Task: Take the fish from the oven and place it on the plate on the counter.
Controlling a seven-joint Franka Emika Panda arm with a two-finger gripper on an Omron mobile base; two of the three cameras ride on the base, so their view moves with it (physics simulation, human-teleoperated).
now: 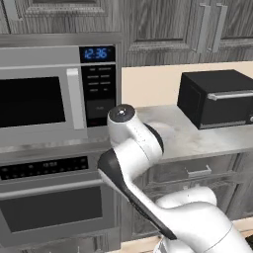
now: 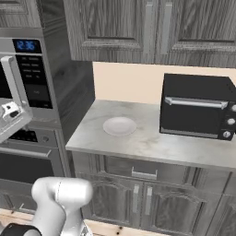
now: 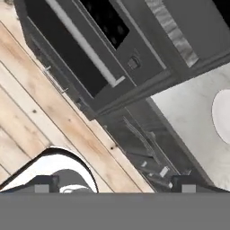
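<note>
The oven [image 1: 49,205] sits under the microwave, its dark glass door shut behind the long bar handle [image 1: 49,189]. In the hand view the oven [image 3: 81,49] lies tilted across the top. The fish is hidden. The plate [image 2: 119,125] is a plain white round, bare, on the grey marbled counter [image 2: 152,143]; the plate [image 3: 222,114] also cuts the hand view's right edge. My gripper [image 3: 112,186] is open, fingertips [image 3: 42,187] far apart with nothing between them. It hangs high in front of the microwave, where my white hand [image 2: 9,117] shows, left of the plate.
A steel microwave [image 1: 44,99] with a blue clock sits above the oven. A black toaster oven [image 2: 198,106] stands at the counter's right. Dark cabinets [image 2: 138,198] with drawers sit below the counter, over a wooden floor [image 3: 40,121]. My arm [image 1: 133,148] partly covers the plate in the left base view.
</note>
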